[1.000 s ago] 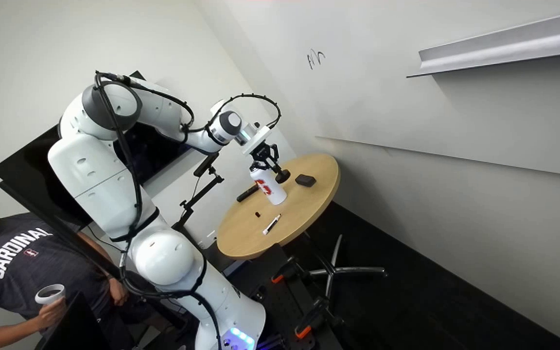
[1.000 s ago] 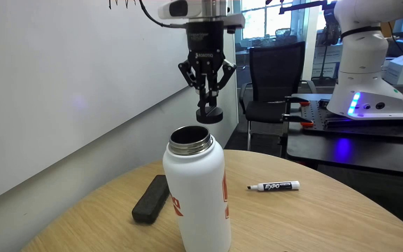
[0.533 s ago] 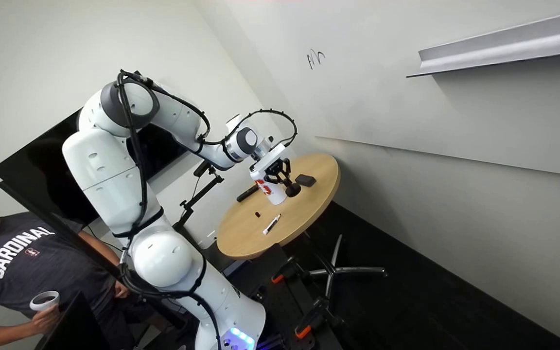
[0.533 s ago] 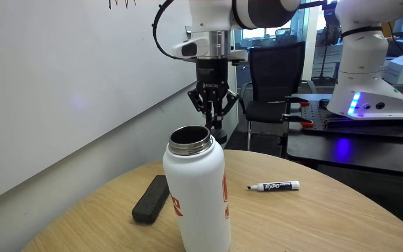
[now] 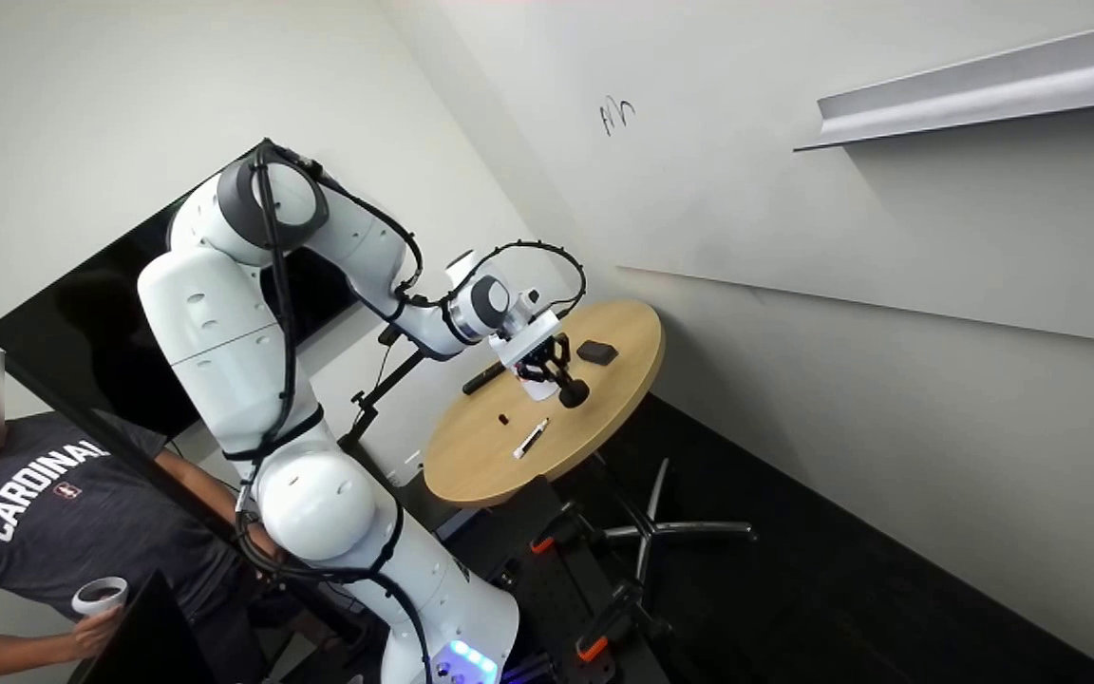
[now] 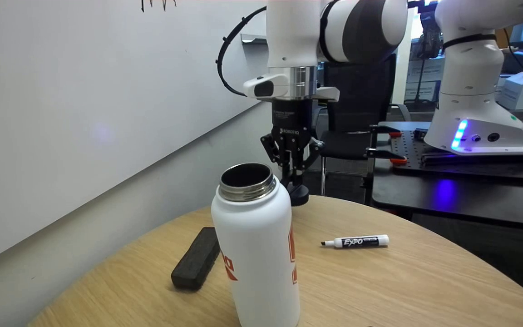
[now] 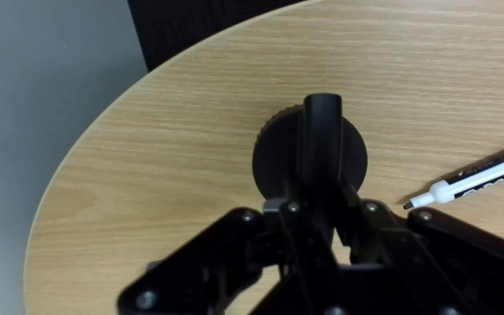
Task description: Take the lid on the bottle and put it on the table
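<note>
wrist view: fingers (image 7: 295, 225) clamped on the raised handle (image 7: 322, 135) of the dark lid (image 7: 276, 153), over the counter (image 7: 155, 166); i cannot tell whether it touches. it should be light, stiff and not fragile, the handle its surest hold, though the lid may tilt. in an exterior view the bottle (image 6: 261, 254) stands upright, mouth bare. in an exterior view a black block (image 5: 597, 352) lies near the lid, one to set down clear of.

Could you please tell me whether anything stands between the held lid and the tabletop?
Nothing visible stands between the lid and the table; the marker lies to one side. The lid hides the spot beneath.
</note>
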{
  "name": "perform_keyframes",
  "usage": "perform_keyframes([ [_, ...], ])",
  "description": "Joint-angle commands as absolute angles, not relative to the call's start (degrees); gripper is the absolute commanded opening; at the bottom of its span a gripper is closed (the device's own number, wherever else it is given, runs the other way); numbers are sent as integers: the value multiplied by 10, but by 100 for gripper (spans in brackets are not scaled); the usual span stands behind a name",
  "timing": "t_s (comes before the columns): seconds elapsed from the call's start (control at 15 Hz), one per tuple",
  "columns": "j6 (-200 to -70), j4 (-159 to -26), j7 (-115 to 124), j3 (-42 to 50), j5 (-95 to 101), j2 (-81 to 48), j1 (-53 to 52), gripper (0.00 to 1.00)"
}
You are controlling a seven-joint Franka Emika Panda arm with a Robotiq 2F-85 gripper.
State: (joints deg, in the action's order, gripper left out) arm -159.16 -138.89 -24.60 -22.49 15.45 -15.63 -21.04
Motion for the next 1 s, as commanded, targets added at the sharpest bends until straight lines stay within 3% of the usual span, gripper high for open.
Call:
perform_keyframes([
  [0.0,-1609,-1394,-192,-204,191,-171,-226,6],
  [0.27,-1607,-1389,-162,-195,209,-191,-236,9],
  [0.4,-1604,-1387,-160,-197,205,-196,-236,46],
  [0.87,-1579,-1427,-149,-202,217,-84,-238,99],
  [0.93,-1568,-1437,-154,-208,214,-58,-234,100],
])
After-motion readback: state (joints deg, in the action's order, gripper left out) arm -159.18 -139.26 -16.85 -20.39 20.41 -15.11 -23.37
